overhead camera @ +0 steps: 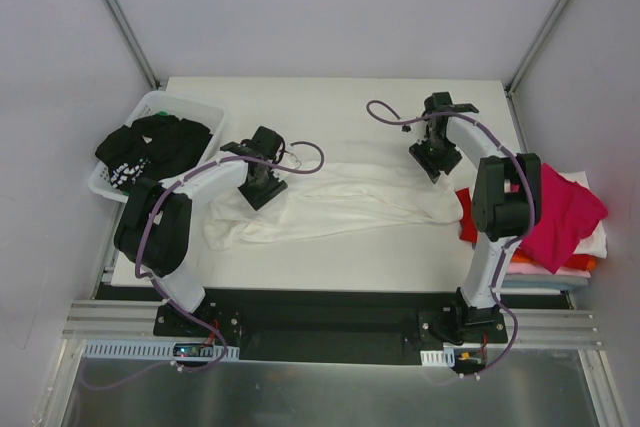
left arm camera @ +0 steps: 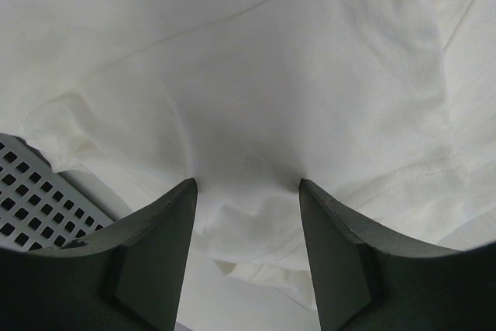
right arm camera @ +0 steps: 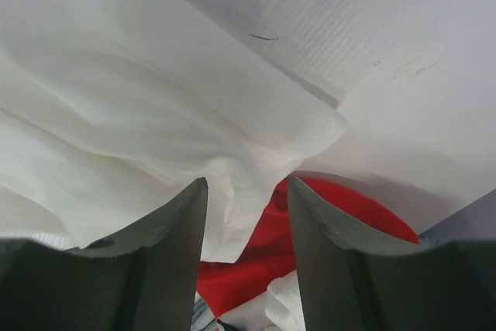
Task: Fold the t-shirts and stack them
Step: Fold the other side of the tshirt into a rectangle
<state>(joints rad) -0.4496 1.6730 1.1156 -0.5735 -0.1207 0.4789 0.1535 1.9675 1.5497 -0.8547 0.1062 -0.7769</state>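
Observation:
A white t-shirt (overhead camera: 340, 202) lies spread in a long crumpled band across the table. My left gripper (overhead camera: 262, 190) stands over its left part, and in the left wrist view the gripper (left arm camera: 248, 184) is open, its tips down on the white cloth (left arm camera: 256, 91). My right gripper (overhead camera: 432, 162) hangs above the shirt's right end. The right wrist view shows this gripper (right arm camera: 246, 180) open, with a corner of the white shirt (right arm camera: 116, 98) below the jaws and a red t-shirt (right arm camera: 341, 215) beyond. A magenta t-shirt (overhead camera: 560, 212) tops a pile at the right.
A white plastic basket (overhead camera: 190, 105) at the back left holds a black t-shirt (overhead camera: 150, 147) with white print; its perforated wall (left arm camera: 31, 191) shows beside the left fingers. The pile at the right edge also has red (overhead camera: 466, 219), orange and white layers.

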